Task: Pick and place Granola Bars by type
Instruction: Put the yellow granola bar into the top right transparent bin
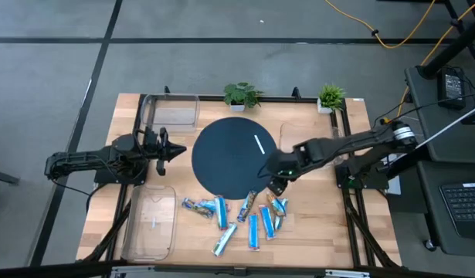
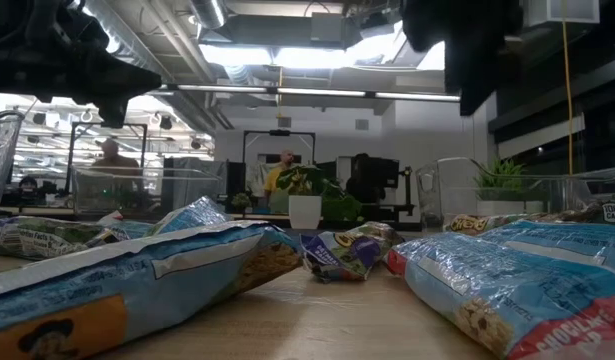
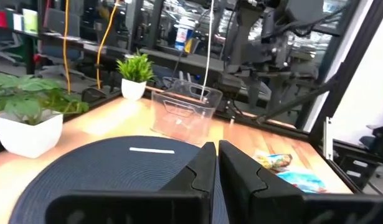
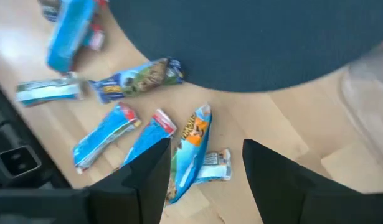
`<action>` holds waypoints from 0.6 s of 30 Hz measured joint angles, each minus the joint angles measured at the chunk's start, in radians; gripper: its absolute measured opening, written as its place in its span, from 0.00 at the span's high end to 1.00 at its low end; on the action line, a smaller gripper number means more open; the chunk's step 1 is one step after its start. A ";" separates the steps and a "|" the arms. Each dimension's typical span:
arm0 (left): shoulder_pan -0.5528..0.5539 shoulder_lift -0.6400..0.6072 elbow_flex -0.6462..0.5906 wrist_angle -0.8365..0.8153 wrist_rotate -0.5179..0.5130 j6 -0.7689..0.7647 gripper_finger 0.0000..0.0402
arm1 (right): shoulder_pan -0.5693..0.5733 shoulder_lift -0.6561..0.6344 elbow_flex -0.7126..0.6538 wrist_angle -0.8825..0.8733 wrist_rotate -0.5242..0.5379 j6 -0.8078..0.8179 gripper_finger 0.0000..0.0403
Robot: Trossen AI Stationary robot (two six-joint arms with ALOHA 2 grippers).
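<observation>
Granola Bars [image 1: 239, 218] lie scattered on the wooden table [image 1: 330, 232], along the near edge of the dark round mat [image 1: 229, 158]. Right gripper [image 1: 276, 185] hangs over the right end of the scatter, fingers spread, holding nothing; a blue-and-orange bar [image 4: 191, 152] lies below the gap, seemingly untouched. Left gripper [image 1: 175, 150] waits at the mat's left edge, fingers pressed together, empty. Clear bins: one far left [image 1: 171, 112], one near left [image 1: 150, 222]. White stick-like mark [image 1: 261, 145] on the mat.

Bars [image 1: 237, 216] scattered along the table's [image 1: 322, 232] lower middle, just below the round mat [image 1: 229, 158]; bins [image 1: 150, 222] sit far left, plants [image 1: 241, 96] up top.
</observation>
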 joint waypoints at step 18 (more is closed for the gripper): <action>0.000 0.000 0.000 -0.011 0.101 -0.003 0.97 | 0.051 0.238 0.000 0.052 -0.043 0.076 0.30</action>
